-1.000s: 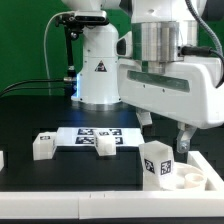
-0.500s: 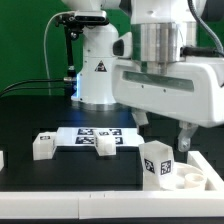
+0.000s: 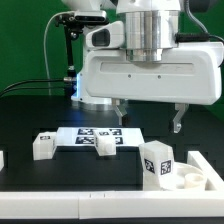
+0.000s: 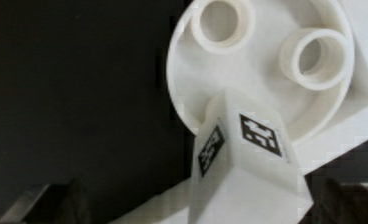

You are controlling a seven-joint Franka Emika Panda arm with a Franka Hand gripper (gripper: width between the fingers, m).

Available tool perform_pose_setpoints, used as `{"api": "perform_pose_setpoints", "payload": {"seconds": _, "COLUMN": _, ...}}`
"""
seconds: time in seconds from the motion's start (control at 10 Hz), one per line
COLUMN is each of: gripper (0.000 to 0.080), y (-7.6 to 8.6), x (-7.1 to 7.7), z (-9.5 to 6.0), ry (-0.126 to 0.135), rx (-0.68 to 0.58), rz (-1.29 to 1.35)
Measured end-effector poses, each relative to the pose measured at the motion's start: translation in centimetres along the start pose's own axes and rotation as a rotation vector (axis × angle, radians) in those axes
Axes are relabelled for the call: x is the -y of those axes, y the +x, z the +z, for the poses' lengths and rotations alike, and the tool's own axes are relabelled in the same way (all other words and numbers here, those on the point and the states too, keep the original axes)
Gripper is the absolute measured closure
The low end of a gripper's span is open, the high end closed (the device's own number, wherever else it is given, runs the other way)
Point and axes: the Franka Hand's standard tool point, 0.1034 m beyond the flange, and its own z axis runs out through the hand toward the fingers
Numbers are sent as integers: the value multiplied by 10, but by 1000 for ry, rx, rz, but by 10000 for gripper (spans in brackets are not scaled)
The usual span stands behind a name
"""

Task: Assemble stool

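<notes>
The round white stool seat (image 3: pixel 188 180) lies at the exterior view's front right, against the white rim. A chunky white leg (image 3: pixel 157 162) with square tags stands upright on it. Two loose legs lie by the marker board: one at the exterior view's left (image 3: pixel 42 146) and one in the middle (image 3: pixel 106 146). My gripper (image 3: pixel 149 115) hangs open and empty above the standing leg, a little behind it. In the wrist view the seat (image 4: pixel 270 50) shows two round sockets. The tagged leg (image 4: pixel 245 150) rises between my spread fingers (image 4: pixel 44 205), without touching them.
The marker board (image 3: pixel 90 133) lies flat at the middle of the black table. The robot base (image 3: pixel 98 75) stands behind it. A white rim (image 3: pixel 80 197) runs along the front edge. Another white piece (image 3: pixel 2 158) shows at the exterior view's far left.
My gripper has moved toward the exterior view's left and a little upward, from over the seat's far side to above the standing leg. The parts have not moved.
</notes>
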Motion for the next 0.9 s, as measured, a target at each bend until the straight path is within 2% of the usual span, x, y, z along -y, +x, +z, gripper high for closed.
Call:
{"api": "perform_pose_setpoints", "payload": {"seconds": 0.2, "gripper": 150, "y": -4, "x": -10, "z": 3, "ry": 2, "rx": -7, "rz": -185}}
{"api": "perform_pose_setpoints", "payload": {"seconds": 0.5, "gripper": 150, "y": -47, "x": -51, "z": 22, "ry": -22, "rx": 49, "rz": -407}}
{"api": "perform_pose_setpoints", "payload": {"seconds": 0.9, "gripper": 150, "y": -45, "x": -51, "z": 21, "ry": -20, "rx": 44, "rz": -652}}
